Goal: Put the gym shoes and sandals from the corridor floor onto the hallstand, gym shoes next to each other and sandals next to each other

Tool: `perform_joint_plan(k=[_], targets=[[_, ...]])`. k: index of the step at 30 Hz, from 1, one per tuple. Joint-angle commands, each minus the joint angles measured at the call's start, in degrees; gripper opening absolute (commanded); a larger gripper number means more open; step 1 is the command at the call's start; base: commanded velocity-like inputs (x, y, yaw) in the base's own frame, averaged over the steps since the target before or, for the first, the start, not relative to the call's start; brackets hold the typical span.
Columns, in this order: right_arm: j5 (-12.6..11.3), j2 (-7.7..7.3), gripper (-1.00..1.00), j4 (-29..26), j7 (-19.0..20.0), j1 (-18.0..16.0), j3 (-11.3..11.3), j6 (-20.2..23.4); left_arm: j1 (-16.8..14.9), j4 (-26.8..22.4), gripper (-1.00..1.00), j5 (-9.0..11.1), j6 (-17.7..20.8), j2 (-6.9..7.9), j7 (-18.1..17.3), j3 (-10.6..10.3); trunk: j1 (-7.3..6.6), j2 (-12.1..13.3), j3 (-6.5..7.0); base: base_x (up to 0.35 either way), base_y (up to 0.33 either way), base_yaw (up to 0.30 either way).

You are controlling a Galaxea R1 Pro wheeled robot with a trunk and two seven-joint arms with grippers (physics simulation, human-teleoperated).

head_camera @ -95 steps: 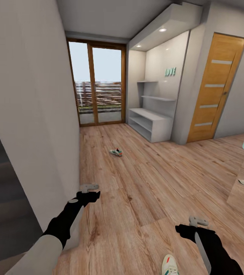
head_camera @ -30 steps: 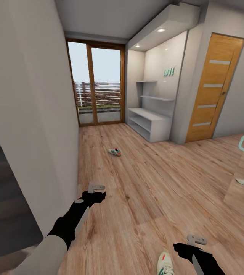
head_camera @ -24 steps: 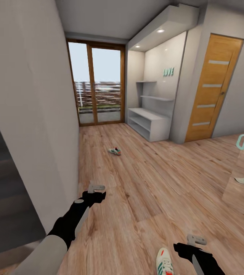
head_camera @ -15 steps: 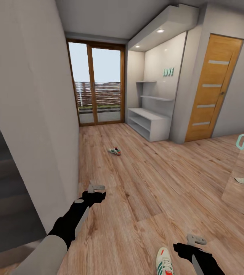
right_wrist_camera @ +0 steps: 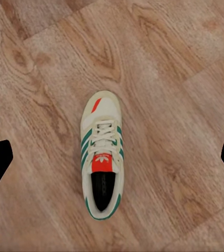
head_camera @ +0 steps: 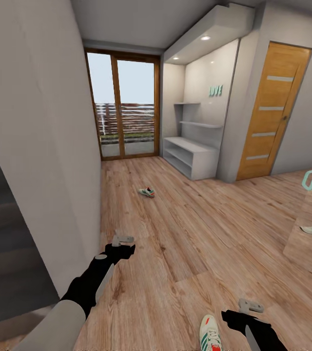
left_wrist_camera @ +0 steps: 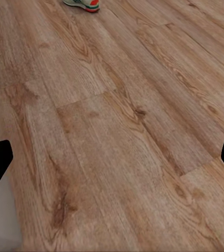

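Right hand [right_wrist_camera: 112, 149] hovers directly above one off-white lace-up gym shoe with green side stripes and a red-orange tongue patch [right_wrist_camera: 102, 154]; fingers spread wide, released, nothing between them. Shoe lies upright on the light brown wood-plank corridor floor [head_camera: 200, 229], apart from the hand; in head view it sits just beside the right hand [head_camera: 250, 307], at the lower edge [head_camera: 209, 335]

Second matching gym shoe [head_camera: 147, 192] lies mid-corridor on the floor, well apart from the first, nearer the pale grey hallstand with two open shelf rows and mint "LOVE" letters [head_camera: 190, 157]

Left hand [head_camera: 122, 240] hangs over bare floor near the white wall [head_camera: 39, 146]; fingers parted, released, empty. Left wrist view: far shoe [left_wrist_camera: 82, 4] at frame edge

Sandals: location cannot be told
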Motion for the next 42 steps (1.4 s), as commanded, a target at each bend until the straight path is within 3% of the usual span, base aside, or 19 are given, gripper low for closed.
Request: perform_joint_plan(k=[1, 10, 16, 26, 42], targets=[[0.0, 0.07, 1.0, -0.11, 0.02, -0.02, -0.09, 0.31, -0.02, -0.11, 1.0, 0.06, 0.32, 0.01, -0.03, -0.02, -0.01, -0.03, -0.14, 0.0, 0.0, 0.0], [-0.38, -0.01, 1.0, -0.18, -0.05, -0.02, -0.34, 0.31, -0.02, -0.26, 1.0, 0.05, 0.32, 0.12, -0.02, 0.01, -0.01, -0.03, -0.66, 0.0, 0.0, 0.0], [-0.11, -0.06, 1.0, 1.76, -1.2, -1.97, -0.02, -1.63, 0.04, -0.49, 1.0, 0.08, -0.02, -0.24, -0.06, -0.57, -0.01, -0.03, -0.66, 0.0, 0.0, 0.0], [-0.04, -0.17, 1.0, -1.34, -0.78, 0.71, 0.14, 0.08, 0.07, -0.48, 1.0, 0.06, -0.16, -0.68, -0.03, -0.85, -0.01, -0.03, -0.66, -0.058, 0.0, 0.0], [-0.03, -0.09, 1.0, -6.49, -0.85, 0.77, 0.23, 0.18, 0.07, -0.48, 1.0, 0.05, -0.21, -0.69, -0.03, -0.87, -0.01, -0.03, -0.66, -0.093, 0.0, 0.0]])
